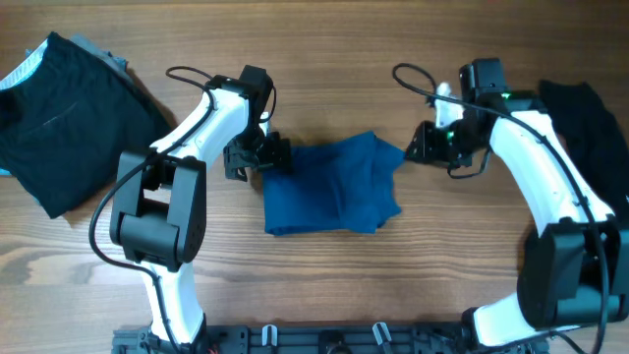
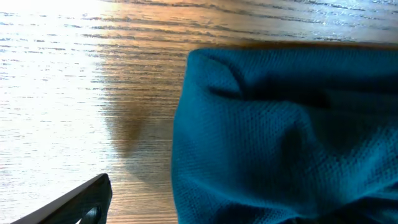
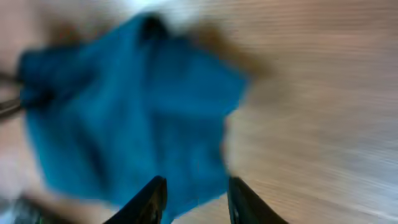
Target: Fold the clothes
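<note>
The clothes lie in three places. A royal-blue garment [image 1: 334, 187] sits loosely folded at the table's middle. A black one with a pale edge band [image 1: 69, 123] is at far left, and another black one [image 1: 588, 123] is at far right. My left gripper [image 1: 258, 157] is at the blue garment's left edge and is open. In the left wrist view one finger [image 2: 81, 202] shows, apart from the cloth [image 2: 286, 137], which hides the other side. My right gripper [image 1: 423, 146] hovers just off the blue garment's upper right corner. Its jaws [image 3: 198, 190] are apart and hold nothing; that view is blurred.
Bare wooden tabletop [image 1: 324, 285] surrounds the blue garment. The arm bases and a black rail [image 1: 324, 339] stand along the front edge. The black garment at right lies partly under the right arm.
</note>
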{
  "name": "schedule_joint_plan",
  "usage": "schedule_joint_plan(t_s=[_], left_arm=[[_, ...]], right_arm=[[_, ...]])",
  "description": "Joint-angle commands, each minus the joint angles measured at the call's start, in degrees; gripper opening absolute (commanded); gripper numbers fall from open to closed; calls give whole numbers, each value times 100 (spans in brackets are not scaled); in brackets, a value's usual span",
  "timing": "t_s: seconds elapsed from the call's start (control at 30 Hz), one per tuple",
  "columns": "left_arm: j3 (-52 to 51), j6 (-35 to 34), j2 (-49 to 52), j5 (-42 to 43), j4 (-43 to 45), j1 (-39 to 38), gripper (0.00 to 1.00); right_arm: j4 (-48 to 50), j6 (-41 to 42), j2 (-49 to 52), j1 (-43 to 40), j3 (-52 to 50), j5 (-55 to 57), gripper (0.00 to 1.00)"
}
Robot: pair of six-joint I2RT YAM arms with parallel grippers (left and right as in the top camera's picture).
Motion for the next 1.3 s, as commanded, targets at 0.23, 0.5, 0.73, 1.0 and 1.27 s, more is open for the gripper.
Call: schedule_joint_plan(t_s=[0.23, 0.5, 0.73, 1.0, 1.27], left_arm=[[-28, -72, 55, -308, -142, -17, 96], [-28, -72, 55, -306, -450, -22, 96], [-28, -452, 52, -107, -914, -223, 94], [422, -483, -990, -98, -820, -256, 95], [505, -503, -1220, -243, 1357, 197, 100]], right_arm=[[1180, -750, -17, 1285, -1676, -1453, 36], [3504, 1161, -20, 1117, -2629, 2087, 38], [5128, -87, -22, 719, -2583, 2439, 39], [3576, -223, -940, 693, -1550, 1438, 41], [2109, -293, -1185, 927, -1646, -2693, 35]])
